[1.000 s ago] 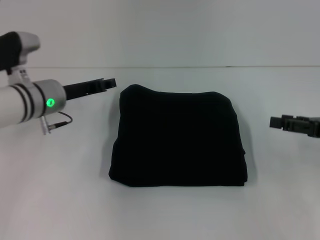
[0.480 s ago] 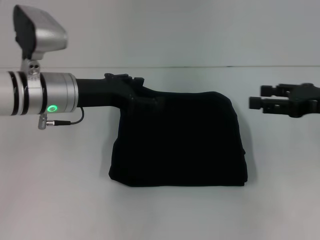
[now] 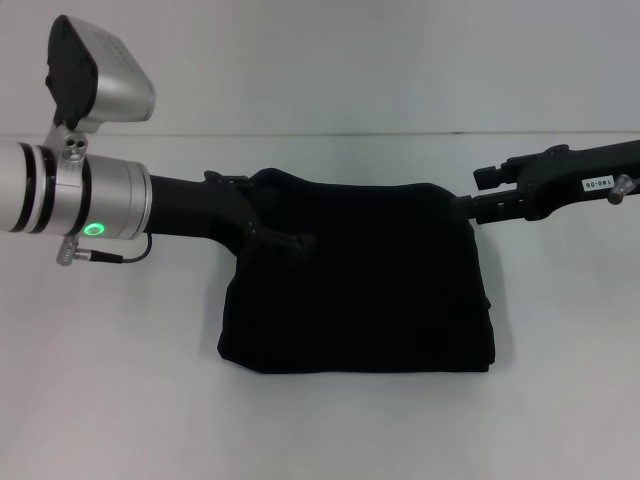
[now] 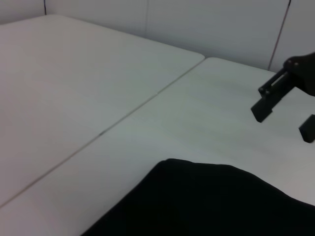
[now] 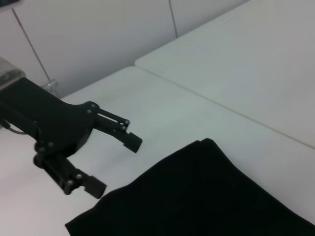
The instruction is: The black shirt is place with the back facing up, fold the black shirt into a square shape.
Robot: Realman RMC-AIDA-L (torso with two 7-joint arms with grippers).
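the black shirt (image 3: 358, 275) lies folded at frame centre on the white table (image 3: 110, 380). the left gripper (image 5: 114, 162) hangs spread wide at its upper-left corner, the right gripper (image 4: 285, 114) likewise parted at its upper-right corner.

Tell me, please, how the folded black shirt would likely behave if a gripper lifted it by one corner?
The black shirt is soft layered fabric, so it would probably droop and unfold. Its matte cloth looks unlikely to slip from closed fingers. Lying flat, it cannot roll.

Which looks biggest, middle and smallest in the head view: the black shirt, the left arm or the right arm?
1. The black shirt, by far.
2. The left arm, though it sits nearer the camera, which inflates it.
3. The right arm, only partly in view.
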